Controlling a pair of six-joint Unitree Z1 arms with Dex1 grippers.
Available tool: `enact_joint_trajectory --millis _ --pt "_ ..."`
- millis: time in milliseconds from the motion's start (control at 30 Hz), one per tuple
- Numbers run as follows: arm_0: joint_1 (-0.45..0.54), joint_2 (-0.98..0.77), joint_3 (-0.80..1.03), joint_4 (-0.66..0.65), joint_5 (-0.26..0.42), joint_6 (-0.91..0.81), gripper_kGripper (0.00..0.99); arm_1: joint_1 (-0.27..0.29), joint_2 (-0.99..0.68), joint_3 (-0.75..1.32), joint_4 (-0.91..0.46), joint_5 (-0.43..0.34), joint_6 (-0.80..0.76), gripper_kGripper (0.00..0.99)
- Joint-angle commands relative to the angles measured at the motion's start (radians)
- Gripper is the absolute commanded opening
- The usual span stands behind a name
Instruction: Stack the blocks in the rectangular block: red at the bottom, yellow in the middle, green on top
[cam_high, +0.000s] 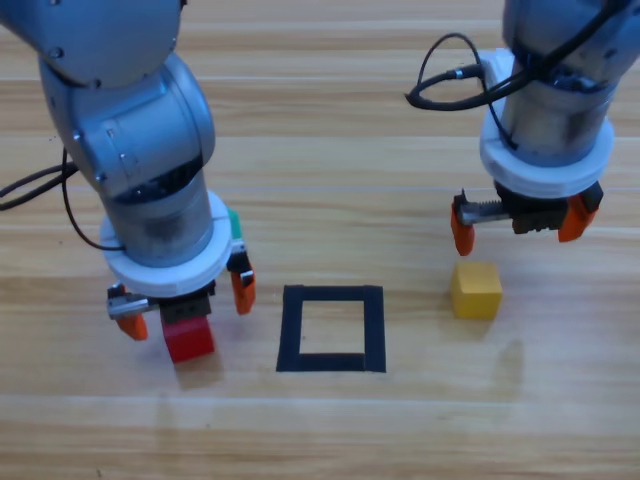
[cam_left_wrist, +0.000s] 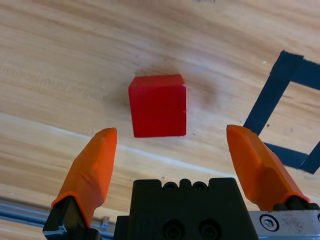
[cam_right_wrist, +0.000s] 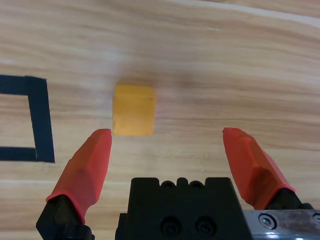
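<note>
On the wooden worktop the black tape rectangular block lay a little toward the near edge, about midway between the side edges, its hollow centre showing bare wood with no cube inside it. The left gripper hung over the red cube, which sat on the worktop just to the left of the tape outline and apart from it; the fingers were spread wide, one on each side of the cube and touching neither face — the left wrist view showed clear wood between each orange tip and the red faces. A small patch of the green cube peeked out from behind the left arm's wrist, on the far side of the red one, most of it hidden by the arm. The right gripper hovered just beyond the yellow cube, which rested on the worktop to the right of the tape outline, well apart from it. Its fingers were also spread wide and held nothing — the yellow cube lay ahead of them, nearer the left fingertip in the right wrist view.
</note>
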Motion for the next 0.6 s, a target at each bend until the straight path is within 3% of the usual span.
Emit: enact_joint_trajectory --millis 33,200,467,600 --pt "0.059 0.044 0.055 -0.049 -0.017 -0.008 0.933 -0.032 0.043 0.047 -0.087 0.096 0.022 0.986" --pt "0.098 0.037 0.108 -0.103 -0.03 0.003 0.931 -0.032 0.054 0.068 -0.136 0.15 0.018 0.986" --pt "0.102 0.037 0.155 -0.155 -0.044 0.0 0.925 -0.032 0.092 0.084 -0.156 0.101 0.018 0.986" --pt "0.102 0.035 0.158 -0.162 -0.046 -0.003 0.857 -0.032 0.117 0.084 -0.159 0.093 0.016 0.985"
